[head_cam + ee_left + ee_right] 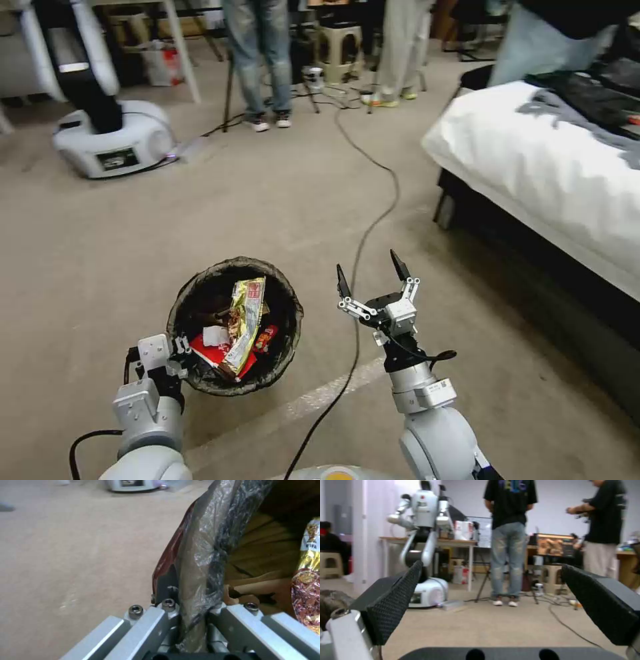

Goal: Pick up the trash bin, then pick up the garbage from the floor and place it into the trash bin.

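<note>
1. Jaws of the left gripper [179, 348] are closed on the near-left rim of the bin [200, 293], which it holds up over the floor [133, 220].
2. Garbage [243, 323] lies inside the bin: a yellow wrapper, red pieces, white paper.
3. Right gripper [372, 272], just right of the bin, has wide, empty jaws.
4. A black cable [373, 220] runs far across the floor.

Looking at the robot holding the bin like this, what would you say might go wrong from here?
The left gripper holds the trash bin only by a pinch on its bag-lined rim, so the slick liner might slip. The tall yellow wrapper reaches the rim and could tip out if the bin tilts. The black cable on the floor runs beneath the open right gripper, a possible snag.
</note>
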Motion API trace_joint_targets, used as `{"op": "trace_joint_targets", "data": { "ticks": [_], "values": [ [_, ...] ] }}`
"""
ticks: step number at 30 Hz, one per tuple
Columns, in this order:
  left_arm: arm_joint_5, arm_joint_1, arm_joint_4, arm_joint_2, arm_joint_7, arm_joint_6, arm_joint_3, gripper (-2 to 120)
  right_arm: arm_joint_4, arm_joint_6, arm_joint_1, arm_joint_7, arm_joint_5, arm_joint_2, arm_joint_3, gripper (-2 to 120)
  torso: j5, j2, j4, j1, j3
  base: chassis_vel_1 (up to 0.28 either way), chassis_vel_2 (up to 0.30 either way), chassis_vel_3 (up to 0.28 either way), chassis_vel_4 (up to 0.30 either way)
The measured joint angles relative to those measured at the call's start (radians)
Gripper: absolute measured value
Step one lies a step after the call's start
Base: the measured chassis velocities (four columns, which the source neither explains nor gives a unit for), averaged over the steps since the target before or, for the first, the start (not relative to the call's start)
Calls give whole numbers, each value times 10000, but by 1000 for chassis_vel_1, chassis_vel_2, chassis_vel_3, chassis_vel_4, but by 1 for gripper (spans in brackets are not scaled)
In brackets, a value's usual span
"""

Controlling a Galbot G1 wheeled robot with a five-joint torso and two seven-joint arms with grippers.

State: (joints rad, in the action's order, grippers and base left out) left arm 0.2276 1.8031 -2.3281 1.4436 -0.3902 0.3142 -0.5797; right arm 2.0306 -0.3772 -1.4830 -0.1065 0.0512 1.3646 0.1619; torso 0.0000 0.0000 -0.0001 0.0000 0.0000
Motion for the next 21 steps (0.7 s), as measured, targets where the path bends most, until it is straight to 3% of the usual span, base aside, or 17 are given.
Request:
{"op": "trace_joint_targets", "data": {
  "ticks": [13,21],
  "values": [
    [25,-76,112,10,-74,-58,-1,0,-16,-33,-6,114,19,16,-7,100,0,0,4,0,0,111,109,115,112],
    [19,-119,214,23,-66,-60,117,0,-16,-47,-4,122,7,16,31,100,-1,0,-3,0,0,6,6,6,6]
  ]
}}
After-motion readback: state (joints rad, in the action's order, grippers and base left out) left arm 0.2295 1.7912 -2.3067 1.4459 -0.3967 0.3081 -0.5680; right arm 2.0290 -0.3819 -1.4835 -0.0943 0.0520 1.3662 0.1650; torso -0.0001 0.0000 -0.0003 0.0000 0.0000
